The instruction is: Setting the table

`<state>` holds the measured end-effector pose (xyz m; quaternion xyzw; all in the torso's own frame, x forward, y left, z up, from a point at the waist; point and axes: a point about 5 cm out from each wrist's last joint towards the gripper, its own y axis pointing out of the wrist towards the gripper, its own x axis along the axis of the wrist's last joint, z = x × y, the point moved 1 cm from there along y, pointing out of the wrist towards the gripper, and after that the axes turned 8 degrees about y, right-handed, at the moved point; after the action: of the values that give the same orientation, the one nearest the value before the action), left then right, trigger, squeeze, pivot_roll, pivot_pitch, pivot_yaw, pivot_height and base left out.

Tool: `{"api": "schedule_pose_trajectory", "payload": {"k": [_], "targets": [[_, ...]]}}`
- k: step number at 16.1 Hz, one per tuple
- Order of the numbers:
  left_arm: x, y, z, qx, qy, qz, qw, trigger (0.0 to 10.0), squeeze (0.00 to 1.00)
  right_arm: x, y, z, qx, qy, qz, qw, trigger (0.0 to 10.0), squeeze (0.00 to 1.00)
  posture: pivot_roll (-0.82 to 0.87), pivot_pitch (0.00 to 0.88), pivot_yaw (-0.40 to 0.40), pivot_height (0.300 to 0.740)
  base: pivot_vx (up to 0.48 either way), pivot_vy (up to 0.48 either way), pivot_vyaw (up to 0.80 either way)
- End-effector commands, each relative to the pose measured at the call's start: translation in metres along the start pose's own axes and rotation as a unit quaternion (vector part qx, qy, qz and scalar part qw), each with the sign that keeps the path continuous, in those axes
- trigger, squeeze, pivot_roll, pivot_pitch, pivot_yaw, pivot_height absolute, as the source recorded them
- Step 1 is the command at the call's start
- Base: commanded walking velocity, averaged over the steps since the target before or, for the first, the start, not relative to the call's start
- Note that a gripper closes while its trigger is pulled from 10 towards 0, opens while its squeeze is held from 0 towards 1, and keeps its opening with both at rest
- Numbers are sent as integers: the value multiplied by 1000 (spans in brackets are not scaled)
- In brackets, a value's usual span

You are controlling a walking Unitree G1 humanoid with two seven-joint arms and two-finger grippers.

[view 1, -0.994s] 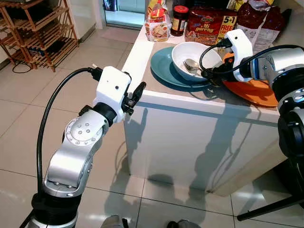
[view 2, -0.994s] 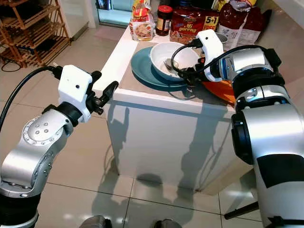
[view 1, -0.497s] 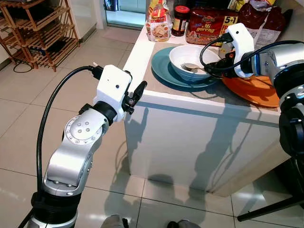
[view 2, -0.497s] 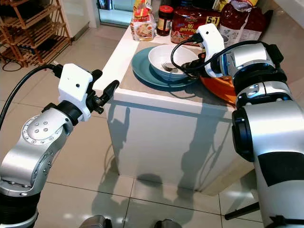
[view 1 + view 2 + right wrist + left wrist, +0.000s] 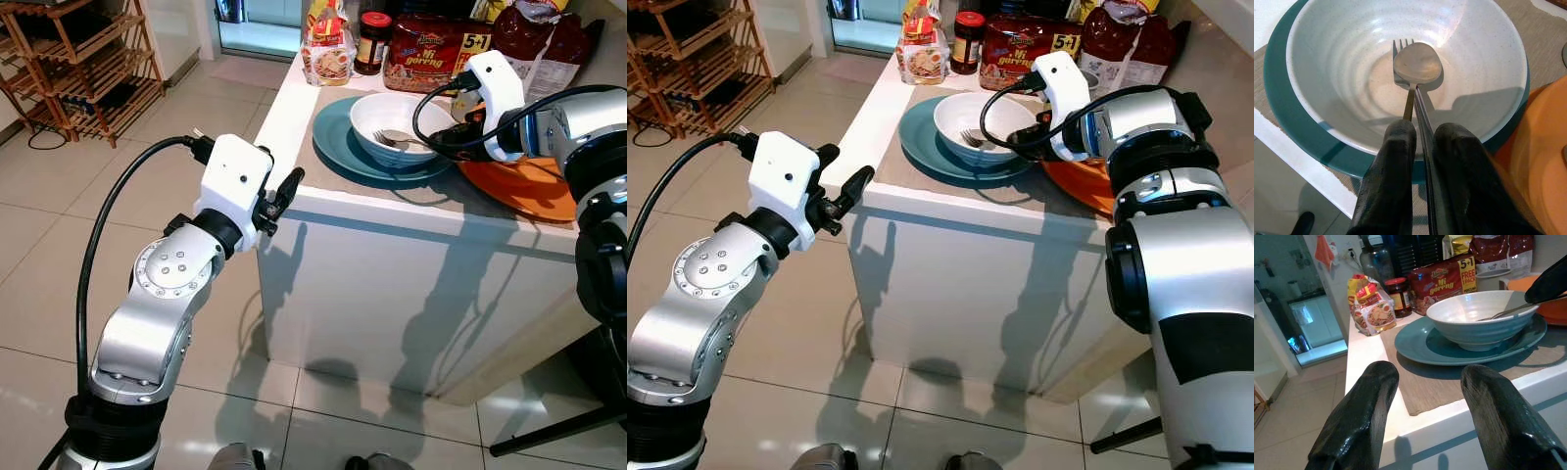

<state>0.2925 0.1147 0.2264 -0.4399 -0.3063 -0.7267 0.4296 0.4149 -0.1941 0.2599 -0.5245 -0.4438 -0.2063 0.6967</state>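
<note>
White stoneware forms the bowl [image 5: 1405,73] that sits on a teal plate [image 5: 338,147], which rests on a beige placemat [image 5: 1425,387] near the corner of the white worktop [image 5: 284,108]. Inside the bowl lie a metal spoon [image 5: 1418,63] and a fork [image 5: 1400,54], stacked with their heads near the middle and their handles running out over the rim. The right gripper [image 5: 1422,147] is at the bowl's rim, its two black fingers nearly closed over the two handles, but not pinching them together. An orange plate [image 5: 529,186] lies just beside the teal plate, under the right arm.

The left gripper [image 5: 1425,411] hovers off the worktop's corner, short of its edge, its fingers spread apart and holding nothing.

At the back of the worktop stand a red noodle pack [image 5: 426,54], a dark jar with a red lid [image 5: 369,41], a small snack bag [image 5: 326,54] and a larger red bag [image 5: 544,39]. A wooden rack [image 5: 83,59] stands on the tiled floor [image 5: 59,235] well apart from the worktop.
</note>
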Motion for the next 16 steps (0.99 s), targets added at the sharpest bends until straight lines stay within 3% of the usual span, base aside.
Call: {"api": "schedule_pose_trajectory", "payload": {"k": [1, 8, 16], "targets": [[5, 1, -2, -12, 5, -6, 1000, 10000, 0, 3, -4, -2, 0, 3, -1, 1000, 0, 0, 55, 26, -56, 740, 0, 0, 0], [5, 1, -3, -16, 6, -6, 1000, 10000, 0, 3, -4, -1, 5, 4, 4, 1000, 0, 0, 54, 26, -56, 740, 0, 0, 0], [7, 3, 2, -3, 5, -11, 1000, 10000, 0, 36, -22, -2, 9, 51, -95, 994, 0, 0, 54, 21, -52, 740, 0, 0, 0]]}}
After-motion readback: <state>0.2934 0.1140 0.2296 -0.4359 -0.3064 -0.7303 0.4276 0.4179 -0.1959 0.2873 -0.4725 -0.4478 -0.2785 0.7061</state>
